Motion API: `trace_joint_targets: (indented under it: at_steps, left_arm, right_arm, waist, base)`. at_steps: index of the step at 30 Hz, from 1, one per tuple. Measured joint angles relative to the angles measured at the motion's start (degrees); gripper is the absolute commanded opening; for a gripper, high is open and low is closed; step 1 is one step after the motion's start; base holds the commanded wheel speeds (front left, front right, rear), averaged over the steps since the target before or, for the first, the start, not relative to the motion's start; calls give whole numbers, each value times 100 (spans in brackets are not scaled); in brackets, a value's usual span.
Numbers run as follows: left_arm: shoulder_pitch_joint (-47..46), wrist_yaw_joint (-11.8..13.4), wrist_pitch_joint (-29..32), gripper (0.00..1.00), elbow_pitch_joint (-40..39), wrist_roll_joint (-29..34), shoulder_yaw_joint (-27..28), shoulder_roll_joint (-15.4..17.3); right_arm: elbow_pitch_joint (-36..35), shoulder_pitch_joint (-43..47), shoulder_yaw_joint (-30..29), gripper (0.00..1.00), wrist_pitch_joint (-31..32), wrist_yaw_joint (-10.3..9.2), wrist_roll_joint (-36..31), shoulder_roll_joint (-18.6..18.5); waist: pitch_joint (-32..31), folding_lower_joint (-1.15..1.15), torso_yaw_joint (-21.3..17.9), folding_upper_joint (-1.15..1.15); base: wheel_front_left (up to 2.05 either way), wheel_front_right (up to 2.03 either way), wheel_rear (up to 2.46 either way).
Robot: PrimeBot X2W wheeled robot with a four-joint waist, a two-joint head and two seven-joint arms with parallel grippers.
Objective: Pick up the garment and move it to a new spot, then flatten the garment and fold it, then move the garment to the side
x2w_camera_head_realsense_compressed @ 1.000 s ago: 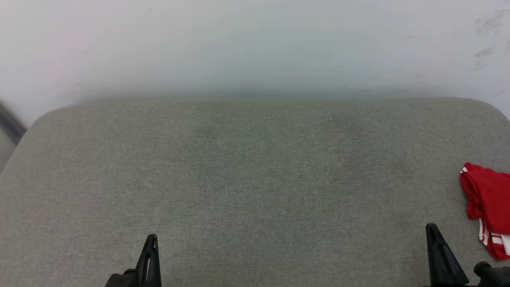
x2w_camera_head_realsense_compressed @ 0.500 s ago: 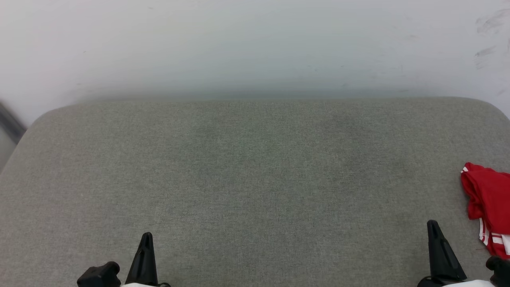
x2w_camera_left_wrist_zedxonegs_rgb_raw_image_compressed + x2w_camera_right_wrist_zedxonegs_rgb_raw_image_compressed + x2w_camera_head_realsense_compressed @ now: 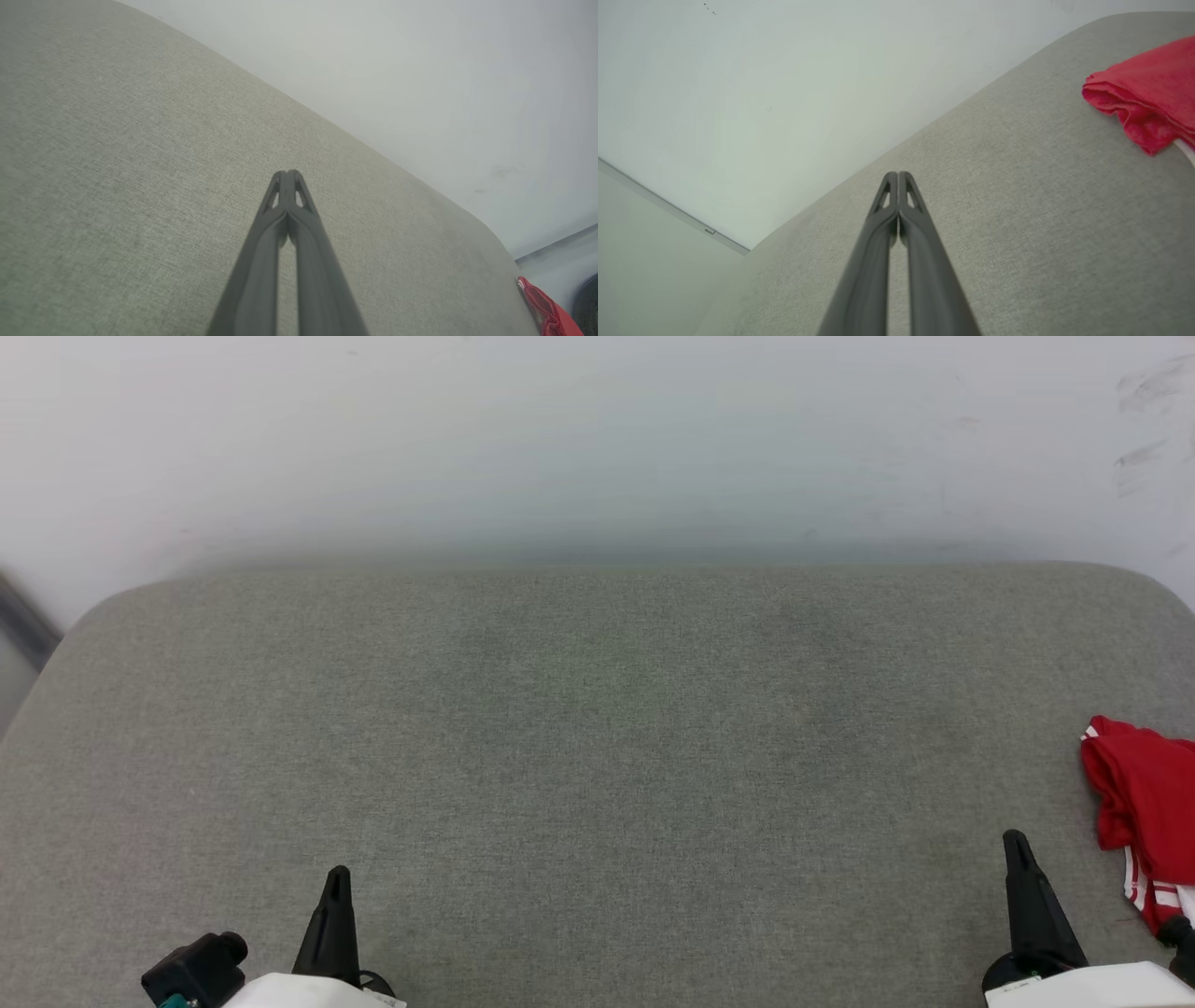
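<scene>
The garment (image 3: 1144,812), a red jersey with white-and-red striped trim, lies bunched at the right edge of the grey cushioned surface (image 3: 597,756), partly cut off by the head view's edge. Its red folds also show in the right wrist view (image 3: 1148,102) and as a sliver in the left wrist view (image 3: 544,310). My right gripper (image 3: 1016,845) stands shut a little to the left of the garment, apart from it, with nothing held. My left gripper (image 3: 337,879) is shut at the lower left, far from the garment. Both wrist views show the fingertips pressed together (image 3: 288,175) (image 3: 897,176).
A white wall (image 3: 597,439) rises behind the cushion's far edge. The cushion's corners are rounded, and a strip of floor with a dark baseboard (image 3: 23,625) shows at the far left. Bare grey fabric lies between the two grippers.
Both grippers have risen slightly up the head view, and more of each white forearm shows at the bottom edge. The garment has not moved.
</scene>
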Motion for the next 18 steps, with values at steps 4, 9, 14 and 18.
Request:
trace_joint_targets:
  at_steps: [4, 9, 14, 18]
  left_arm:
    - [-50, -41, 84, 0, 38, -365, 25, 14]
    - [-129, -92, 165, 0, 75, -801, 57, 21]
    - [-225, -142, 255, 0, 119, -1207, 88, 26]
    - [-249, -191, 321, 0, 157, -1521, 116, 27]
  right_arm:
    - [48, -64, 3, 0, 77, 0, 341, -8]
    - [107, -146, 3, 0, 169, 0, 748, -22]
    - [165, -249, 0, 0, 253, 0, 1129, -27]
    - [204, -281, -1, 0, 322, 0, 1425, -32]
  waist:
    - [4, 0, 1, 0]
    - [8, 0, 2, 0]
    - [13, 0, 4, 0]
    - [16, 0, 5, 0]
  base:
    - [0, 0, 0]
    - [0, 0, 0]
    - [0, 0, 0]
    - [0, 0, 0]
